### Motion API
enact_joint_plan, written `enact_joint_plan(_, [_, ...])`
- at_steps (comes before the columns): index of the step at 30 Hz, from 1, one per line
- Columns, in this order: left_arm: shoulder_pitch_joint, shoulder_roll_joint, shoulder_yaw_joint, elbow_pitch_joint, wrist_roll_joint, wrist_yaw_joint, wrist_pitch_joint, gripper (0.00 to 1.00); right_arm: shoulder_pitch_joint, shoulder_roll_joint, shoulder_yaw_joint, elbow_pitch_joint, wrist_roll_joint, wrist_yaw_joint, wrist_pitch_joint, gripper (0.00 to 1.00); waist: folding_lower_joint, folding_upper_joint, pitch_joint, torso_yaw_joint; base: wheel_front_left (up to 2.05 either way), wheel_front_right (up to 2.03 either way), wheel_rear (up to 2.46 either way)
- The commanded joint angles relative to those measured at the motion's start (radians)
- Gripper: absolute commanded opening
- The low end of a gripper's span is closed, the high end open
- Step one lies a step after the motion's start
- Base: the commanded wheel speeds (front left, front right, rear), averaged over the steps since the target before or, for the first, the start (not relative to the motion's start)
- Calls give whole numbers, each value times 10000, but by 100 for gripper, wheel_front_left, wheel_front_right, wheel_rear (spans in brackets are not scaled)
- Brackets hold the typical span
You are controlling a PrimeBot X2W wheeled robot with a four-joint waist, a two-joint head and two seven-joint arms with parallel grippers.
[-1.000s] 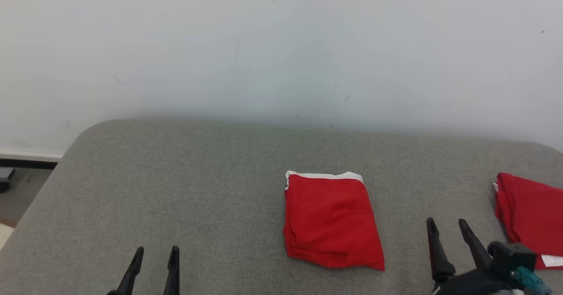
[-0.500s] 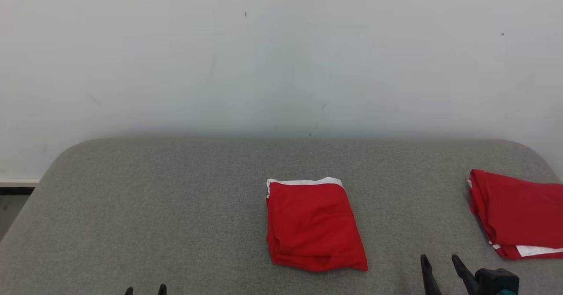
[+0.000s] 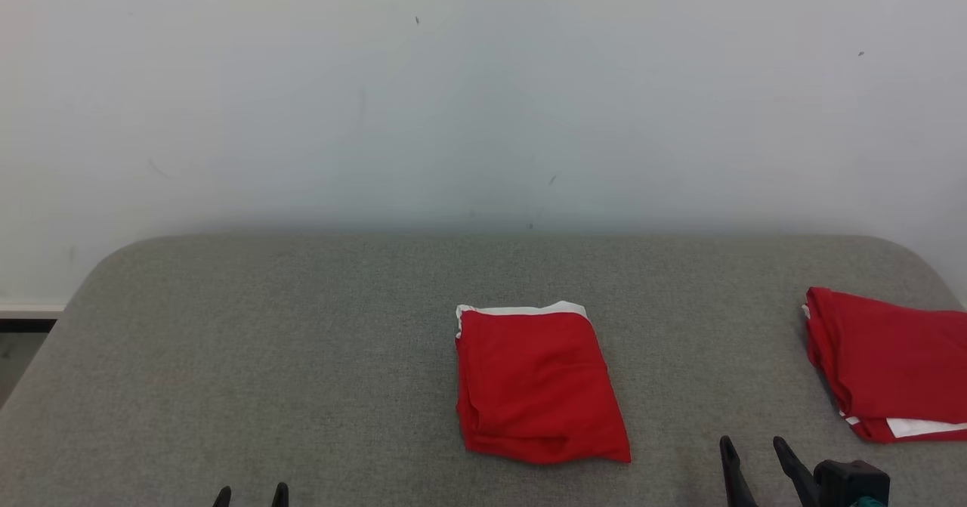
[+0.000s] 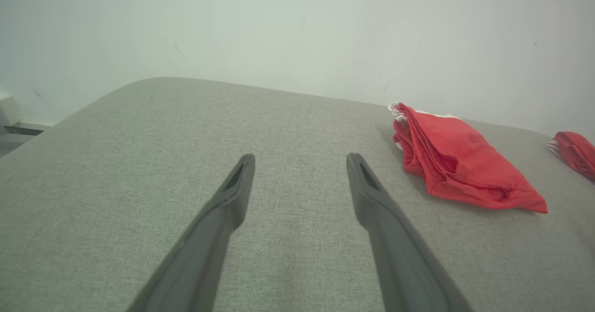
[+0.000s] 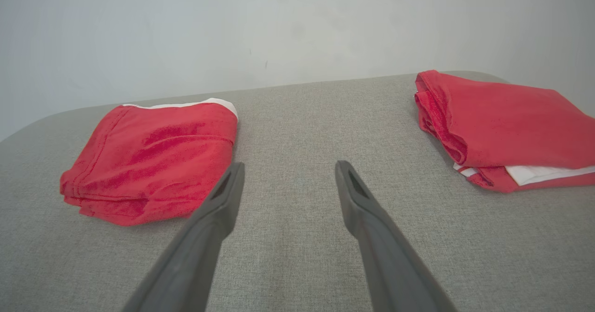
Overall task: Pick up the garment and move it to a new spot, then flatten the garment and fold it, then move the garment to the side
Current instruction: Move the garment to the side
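at the lower left of the head view the left gripper (image 3: 251,493) hovers over the grey padded surface (image 3: 302,341), its two dark fingers spread apart with nothing between them. near the middle, the folded red garment (image 3: 538,386) lies flat on the surface, a white band along its far edge, touched by neither gripper. to its right the right gripper (image 3: 752,446) also has its fingers spread wide and empty, over bare fabric. at the far right a second red garment (image 3: 888,360) lies folded, white trim showing at its near side. a pale wall (image 3: 483,99) stands behind.
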Motion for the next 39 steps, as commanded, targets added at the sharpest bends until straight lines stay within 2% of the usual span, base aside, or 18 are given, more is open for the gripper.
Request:
enact_joint_plan(1, [41,-68,35,-10,60,-68,-66,100,-110,-7,22,-29,95,-26,-42,100,1,1,26,29,0,0,0])
enact_joint_plan(22, [-180,-382,201,50,346,-309,-65,100,-250,-7,-24,-122,10,-26,215,100,1,1,128,268,0,0,0])
enact_joint_plan(28, [-167,-472,302,42,433,-358,-65,100,-571,-5,357,-133,179,-25,474,100,1,1,162,354,0,0,0])
enact_joint_plan(31, [-221,-522,309,48,504,-399,-59,100,-942,-10,616,59,406,-25,1298,100,1,1,189,421,0,0,0])
enact_joint_plan(39, [-402,-636,201,-31,639,-597,-58,100,-2966,3,390,747,732,-25,5188,100,1,1,424,737,0,0,0])
